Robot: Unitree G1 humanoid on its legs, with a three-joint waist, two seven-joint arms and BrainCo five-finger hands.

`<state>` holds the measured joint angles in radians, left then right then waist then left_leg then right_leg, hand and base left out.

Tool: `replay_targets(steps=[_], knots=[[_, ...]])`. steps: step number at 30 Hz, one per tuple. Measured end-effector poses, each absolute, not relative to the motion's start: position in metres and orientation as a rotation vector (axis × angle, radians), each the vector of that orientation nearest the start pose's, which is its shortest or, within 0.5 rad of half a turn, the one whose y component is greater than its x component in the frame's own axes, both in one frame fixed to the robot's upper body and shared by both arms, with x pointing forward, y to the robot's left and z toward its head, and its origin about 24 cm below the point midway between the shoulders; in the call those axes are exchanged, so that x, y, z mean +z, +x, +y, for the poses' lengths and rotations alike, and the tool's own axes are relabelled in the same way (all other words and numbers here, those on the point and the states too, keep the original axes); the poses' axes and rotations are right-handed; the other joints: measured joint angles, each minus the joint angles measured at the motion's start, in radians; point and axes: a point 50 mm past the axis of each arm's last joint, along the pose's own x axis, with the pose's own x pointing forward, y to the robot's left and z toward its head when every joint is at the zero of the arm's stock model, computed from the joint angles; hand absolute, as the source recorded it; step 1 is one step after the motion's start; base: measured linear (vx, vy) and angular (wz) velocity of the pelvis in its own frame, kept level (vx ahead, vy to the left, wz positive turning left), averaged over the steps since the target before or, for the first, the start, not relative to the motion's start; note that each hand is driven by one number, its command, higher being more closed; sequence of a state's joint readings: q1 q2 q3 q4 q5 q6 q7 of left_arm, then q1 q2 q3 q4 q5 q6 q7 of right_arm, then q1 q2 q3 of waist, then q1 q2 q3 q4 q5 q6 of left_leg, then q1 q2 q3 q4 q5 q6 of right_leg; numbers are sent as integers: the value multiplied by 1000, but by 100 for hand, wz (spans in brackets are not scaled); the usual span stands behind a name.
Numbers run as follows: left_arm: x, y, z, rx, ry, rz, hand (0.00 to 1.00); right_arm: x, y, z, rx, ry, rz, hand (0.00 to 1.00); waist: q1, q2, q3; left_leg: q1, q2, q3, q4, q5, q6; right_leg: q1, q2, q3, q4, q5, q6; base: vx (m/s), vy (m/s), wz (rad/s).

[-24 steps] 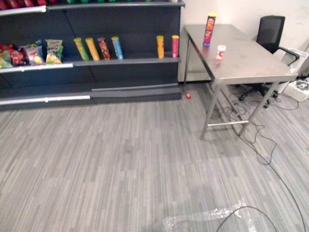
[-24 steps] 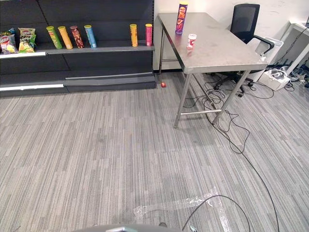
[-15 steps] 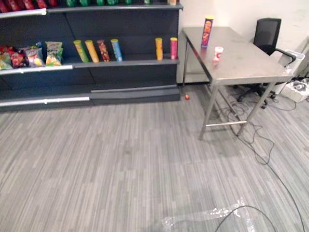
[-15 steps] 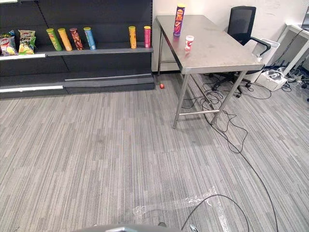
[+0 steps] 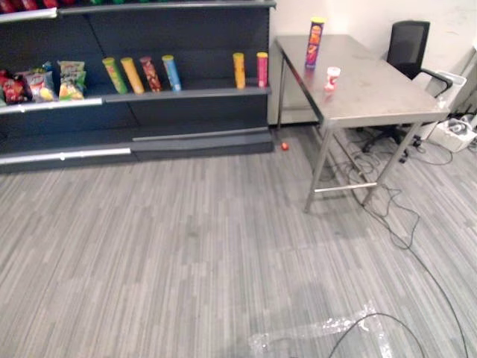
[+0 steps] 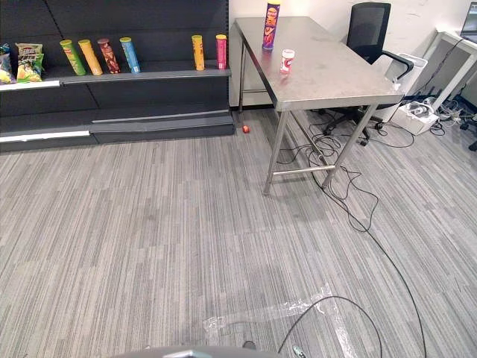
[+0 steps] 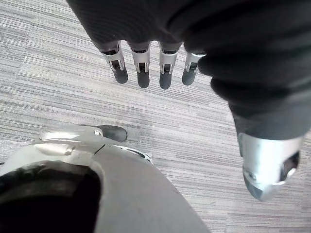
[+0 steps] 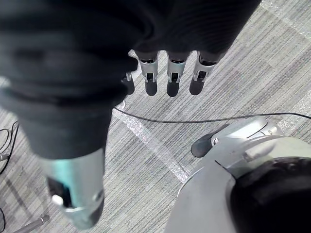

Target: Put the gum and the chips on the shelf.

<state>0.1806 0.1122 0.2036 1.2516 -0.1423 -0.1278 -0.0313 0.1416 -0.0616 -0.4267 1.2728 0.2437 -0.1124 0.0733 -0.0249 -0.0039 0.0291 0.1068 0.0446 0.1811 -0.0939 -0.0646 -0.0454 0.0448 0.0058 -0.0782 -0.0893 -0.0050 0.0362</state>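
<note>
Two big fixtures in head view: dark shelf [image 6: 164, 72] at 11 o'clock, steel table [image 6: 335, 71] at 1 o'clock, black office chair [image 6: 369, 26] behind the table. Left hand [image 7: 141, 68] and right hand [image 8: 172, 73] each hang over grey floor [image 6: 186, 224], fingers straight, holding nothing. Chips can [image 6: 270, 16] upright at table's far end. Gum tub [image 6: 286, 60] upright on table, near the can at its 5 o'clock, not touching. Small red ball [image 6: 245, 128] on floor at the shelf's foot.
</note>
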Motion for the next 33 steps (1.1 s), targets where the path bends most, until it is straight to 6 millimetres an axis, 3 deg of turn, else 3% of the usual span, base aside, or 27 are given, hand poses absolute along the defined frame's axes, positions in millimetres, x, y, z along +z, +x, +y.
replay_targets(steps=[13,14,18,20,22,23,25,27,30,33], knots=[[-173,19,215,359,-134,1252,0,-174,23,-212,-578,412,1179,0,0,-1,11,-4,1,-5,0,0,0,-5,0,-7,5,0,0,-17,-9,1],[-172,23,215,358,-134,1243,0,-173,31,-214,-573,411,1160,0,0,11,23,-21,2,-7,0,3,3,-37,-1,-11,52,-17,-12,0,0,0],[-171,37,216,364,-134,1207,0,-171,45,-214,-582,434,1107,0,-3,2,70,-53,-3,-33,16,8,2,-124,-21,-36,200,-93,-15,-14,-15,22],[-170,43,218,384,-151,1188,0,-171,47,-212,-596,448,1096,0,1,-7,101,-86,-1,-42,125,-50,-5,-134,-33,-43,272,-139,-21,17,-42,20],[-169,44,220,443,-204,1150,0,-170,52,-211,-601,449,1063,0,0,-12,127,-201,32,-23,447,-147,-23,-126,-38,-53,343,-212,-32,-10,-76,24],[-168,47,219,474,-240,1125,0,-169,52,-212,-612,453,1053,0,-1,-13,132,-281,54,-21,628,-147,-17,-118,-38,-63,359,-224,-40,25,-83,21],[-167,50,219,534,-311,1077,0,-169,49,-211,-617,455,1044,0,4,-11,145,-392,102,-23,901,-90,4,-81,-33,-79,397,-260,-50,90,-38,12],[-166,50,218,559,-364,1051,0,-168,53,-210,-609,448,1030,0,4,-10,146,-423,135,0,974,-128,0,-51,-39,-80,409,-292,-57,180,39,12],[-166,52,215,552,-389,1029,0,-166,63,-210,-600,441,1004,0,7,-12,148,-484,151,16,823,-148,-8,-39,-83,-63,404,-313,-32,235,151,-4],[-166,53,214,550,-391,1024,0,-165,70,-211,-589,430,986,0,19,-10,148,-489,154,28,528,-79,-12,-17,-131,-28,397,-345,18,290,274,-25]])
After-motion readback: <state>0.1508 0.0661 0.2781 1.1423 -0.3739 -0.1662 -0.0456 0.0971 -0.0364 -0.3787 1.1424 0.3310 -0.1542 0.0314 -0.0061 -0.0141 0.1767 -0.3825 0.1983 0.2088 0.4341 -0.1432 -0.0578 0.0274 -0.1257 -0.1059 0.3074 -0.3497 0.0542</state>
